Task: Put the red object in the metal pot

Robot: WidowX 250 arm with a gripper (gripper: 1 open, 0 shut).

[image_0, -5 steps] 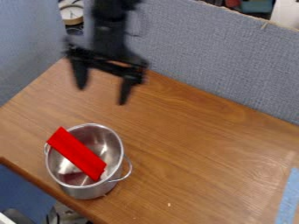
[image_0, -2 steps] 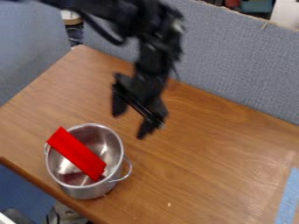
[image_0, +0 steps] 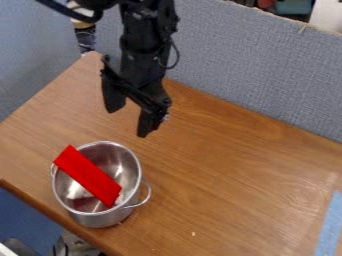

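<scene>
- The red object (image_0: pixel 87 173), a flat elongated block, lies tilted across the metal pot (image_0: pixel 99 185) in the lower left of the frame; its upper-left end rests on or over the rim and its lower-right end dips inside.
- The gripper (image_0: pixel 132 106) hangs above and to the right of the pot, well apart from it, pointing down with its jaws spread and nothing between them.
- Judged step: the placement looks essentially done, the block being released in the pot.
- Judged next move: little remains beyond clearing the arm away; a nudge might seat the block fully.
- The surface is a brown wooden table (image_0: pixel 241 170), bare around the pot.
- Behind it stands a grey-blue partition wall (image_0: pixel 254 70).
</scene>
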